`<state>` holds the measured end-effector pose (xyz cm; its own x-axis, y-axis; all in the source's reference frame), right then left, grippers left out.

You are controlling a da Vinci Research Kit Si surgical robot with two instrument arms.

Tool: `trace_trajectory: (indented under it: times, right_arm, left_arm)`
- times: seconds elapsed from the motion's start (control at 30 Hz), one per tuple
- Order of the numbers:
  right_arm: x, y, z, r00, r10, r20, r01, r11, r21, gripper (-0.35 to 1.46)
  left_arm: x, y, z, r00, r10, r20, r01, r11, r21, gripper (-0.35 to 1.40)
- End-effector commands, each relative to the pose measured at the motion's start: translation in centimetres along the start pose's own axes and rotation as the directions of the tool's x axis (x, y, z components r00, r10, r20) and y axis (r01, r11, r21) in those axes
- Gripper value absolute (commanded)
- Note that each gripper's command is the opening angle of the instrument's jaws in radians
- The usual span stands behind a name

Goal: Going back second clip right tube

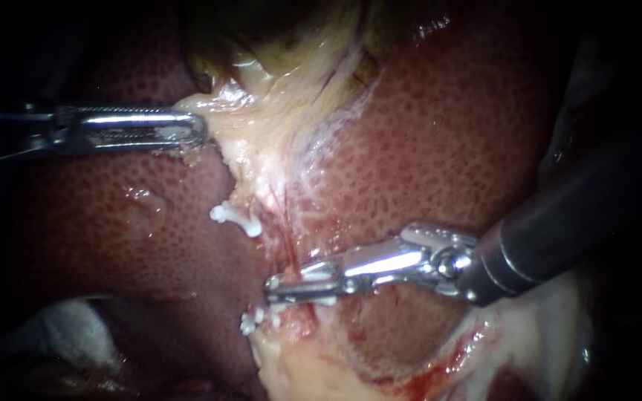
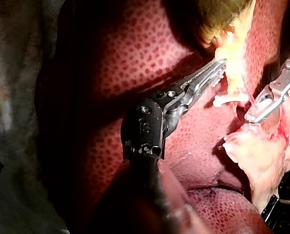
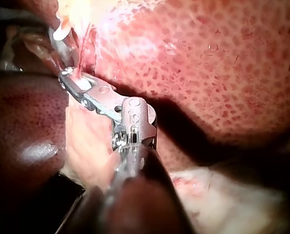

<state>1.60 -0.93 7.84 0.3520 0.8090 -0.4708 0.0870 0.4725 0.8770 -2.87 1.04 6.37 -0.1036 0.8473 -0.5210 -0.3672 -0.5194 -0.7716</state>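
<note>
serrated jaws, l instrument (image 1: 198,128), pinch glossy pale tissue (image 1: 261,126)

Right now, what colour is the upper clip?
White. The upper clip shows best in the endoscope view, against the mottled red liver.

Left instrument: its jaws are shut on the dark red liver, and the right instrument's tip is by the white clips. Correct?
Not the liver: the endoscope view shows the left instrument with jaws shut on pale yellowish tissue. The right instrument has its tip by the white clips, as said.
</note>
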Motion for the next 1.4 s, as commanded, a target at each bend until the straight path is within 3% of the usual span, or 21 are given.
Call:
trace_trajectory:
  times: [0.03,0.2,0.53,0.67,0.8,0.93,1.13,1.27,1.4]
  right_arm:
    - [0.01,0.02,0.0,1.0,-0.024,-0.008,0.024,1.0,-0.016,0.4]
    - [0.15,0.08,-0.03,0.993,-0.112,-0.031,0.109,0.99,-0.089,0.5]
    - [0.22,0.09,-0.12,0.99,-0.14,-0.03,0.136,0.986,-0.098,0.5]
    - [0.21,0.04,-0.21,0.99,-0.139,-0.029,0.136,0.986,-0.092,0.5]
    - [0.29,-0.09,-0.52,0.983,-0.181,-0.021,0.179,0.98,-0.082,0.5]
    - [0.46,-0.28,-0.98,0.966,-0.259,-0.011,0.257,0.963,-0.077,0.5]
    - [0.74,-0.57,-1.49,0.95,-0.311,-0.008,0.309,0.947,-0.086,0.5]
    - [0.86,-0.71,-1.64,0.945,-0.327,-0.007,0.325,0.942,-0.086,0.5]
    - [0.87,-0.78,-1.65,0.943,-0.332,-0.006,0.33,0.94,-0.083,0.5]
  left_arm:
    - [0.0,0.0,0.0,1.0,0.0,0.0,0.0,1.0,0.0,-0.35]
    - [-0.01,0.0,0.0,1.0,0.001,0.0,-0.001,1.0,0.001,-0.35]
    - [-0.01,0.01,0.0,1.0,0.001,0.0,-0.001,1.0,0.001,-0.35]
    - [-0.01,0.01,0.0,1.0,0.001,0.0,-0.001,1.0,0.001,-0.35]
    - [-0.01,0.01,-0.01,1.0,0.001,0.0,-0.001,1.0,0.0,-0.35]
    - [-0.01,0.0,-0.01,1.0,0.001,0.0,-0.001,1.0,0.0,-0.35]
    - [-0.02,0.0,0.0,1.0,0.001,0.0,-0.001,1.0,0.001,-0.35]
    - [-0.04,-0.02,0.02,1.0,0.002,0.0,-0.002,1.0,0.001,-0.35]
    - [-0.12,-0.03,0.1,1.0,0.007,-0.003,-0.007,1.0,0.007,-0.35]
